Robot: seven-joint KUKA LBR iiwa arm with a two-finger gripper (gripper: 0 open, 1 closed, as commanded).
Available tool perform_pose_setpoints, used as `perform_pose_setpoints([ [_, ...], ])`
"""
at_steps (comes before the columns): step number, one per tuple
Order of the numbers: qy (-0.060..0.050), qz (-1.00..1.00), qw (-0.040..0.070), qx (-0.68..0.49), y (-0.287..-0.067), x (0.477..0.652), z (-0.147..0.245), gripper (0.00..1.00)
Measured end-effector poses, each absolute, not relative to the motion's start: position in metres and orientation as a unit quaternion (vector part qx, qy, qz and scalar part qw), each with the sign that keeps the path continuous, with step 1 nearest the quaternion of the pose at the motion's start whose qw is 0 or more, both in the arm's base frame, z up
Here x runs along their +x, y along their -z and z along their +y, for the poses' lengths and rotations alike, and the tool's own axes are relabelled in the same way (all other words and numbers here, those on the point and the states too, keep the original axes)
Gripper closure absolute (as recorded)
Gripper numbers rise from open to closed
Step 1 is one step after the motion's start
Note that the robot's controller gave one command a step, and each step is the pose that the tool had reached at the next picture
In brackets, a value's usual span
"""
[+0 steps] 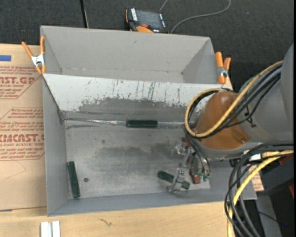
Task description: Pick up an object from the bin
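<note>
Grey metal bin, floor scuffed. Arm in from the right. Orange wrist cover and looped cables hiding the bin's right wall and most of the tool. Gripper low at the floor in the near-right corner, pointing steeply down and lost among wires, so released or clenched can't be made out. Dark green back bar lying along the foot of the far wall. Dark green left bar by the left wall, well apart. Short green piece just beside the gripper, on its left; contact unclear.
</note>
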State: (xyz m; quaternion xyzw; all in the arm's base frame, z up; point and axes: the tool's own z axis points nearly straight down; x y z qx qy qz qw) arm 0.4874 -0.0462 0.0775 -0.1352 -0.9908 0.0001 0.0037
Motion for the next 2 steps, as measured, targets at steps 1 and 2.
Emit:
perform_pose_setpoints([
  [1, 0.0, -0.991, 0.001, -0.136, -0.081, 0.489, -0.046, 1.0],
  [2, 0.0, -0.995, -0.004, -0.096, -0.214, 0.49, -0.041, 1.0],
])
